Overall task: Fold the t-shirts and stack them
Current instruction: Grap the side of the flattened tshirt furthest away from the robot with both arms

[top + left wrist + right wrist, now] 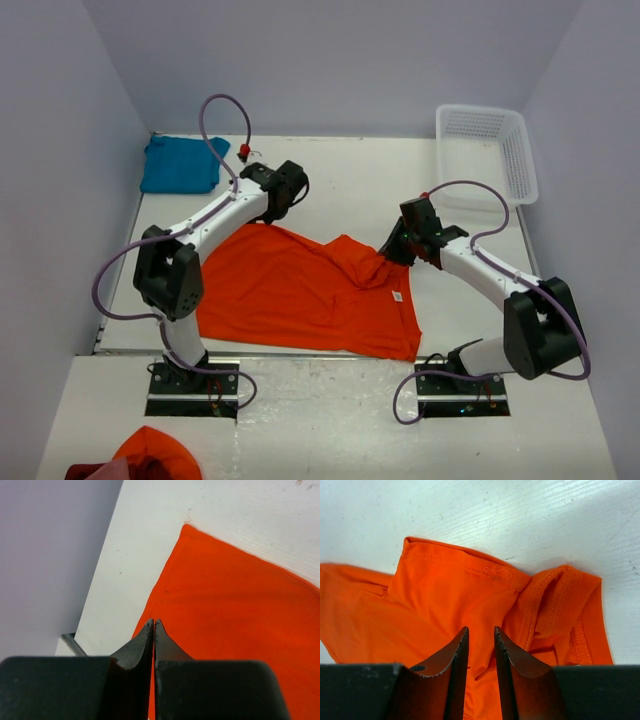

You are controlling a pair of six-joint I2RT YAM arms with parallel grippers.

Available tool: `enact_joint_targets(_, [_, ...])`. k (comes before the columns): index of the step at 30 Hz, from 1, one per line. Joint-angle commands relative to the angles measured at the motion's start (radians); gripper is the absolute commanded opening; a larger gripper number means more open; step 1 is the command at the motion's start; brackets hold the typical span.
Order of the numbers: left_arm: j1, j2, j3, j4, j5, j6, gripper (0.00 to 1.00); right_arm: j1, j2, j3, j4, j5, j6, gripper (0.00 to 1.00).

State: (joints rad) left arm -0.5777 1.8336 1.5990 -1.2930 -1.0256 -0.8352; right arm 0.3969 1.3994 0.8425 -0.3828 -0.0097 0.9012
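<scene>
Lying spread across the near table (350,190): orange t-shirt (290,290). Right gripper (481,630) narrowly parted, just above bunched cloth at its far-right edge. Left gripper (154,623) fully closed, holding nothing, over the shirt's far-left edge. Teal-blue t-shirt (180,165) folded, far-left corner.

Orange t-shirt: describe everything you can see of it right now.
The orange t-shirt is plain, soft-looking cloth with stitched hems and a small white label. It lies mostly flat on the white table, its far right part bunched under the right tool, whose jaws stand slightly apart; they are not pinching cloth. The shut left tool is above its far left edge.
</scene>
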Motion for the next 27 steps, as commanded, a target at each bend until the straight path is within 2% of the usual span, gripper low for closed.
enact_joint_targets(1, [-0.004,-0.080,-0.028,0.096,0.037,0.069,0.00,-0.004,-0.002,0.004,-0.004,0.039,0.010,0.28])
enact_joint_targets(3, [-0.005,-0.120,-0.057,0.171,0.076,0.134,0.00,-0.006,0.006,0.007,-0.002,0.051,0.010,0.29])
enact_joint_targets(10, [-0.005,-0.220,-0.103,0.258,0.237,0.232,0.00,-0.020,0.042,0.000,0.019,0.027,0.031,0.28])
enact_joint_targets(16, [-0.005,-0.283,-0.122,0.279,0.266,0.257,0.00,-0.020,0.107,-0.020,0.079,-0.016,0.065,0.28])
enact_joint_targets(27, [-0.005,-0.283,-0.126,0.290,0.279,0.285,0.00,-0.020,0.170,-0.014,0.117,-0.023,0.076,0.28])
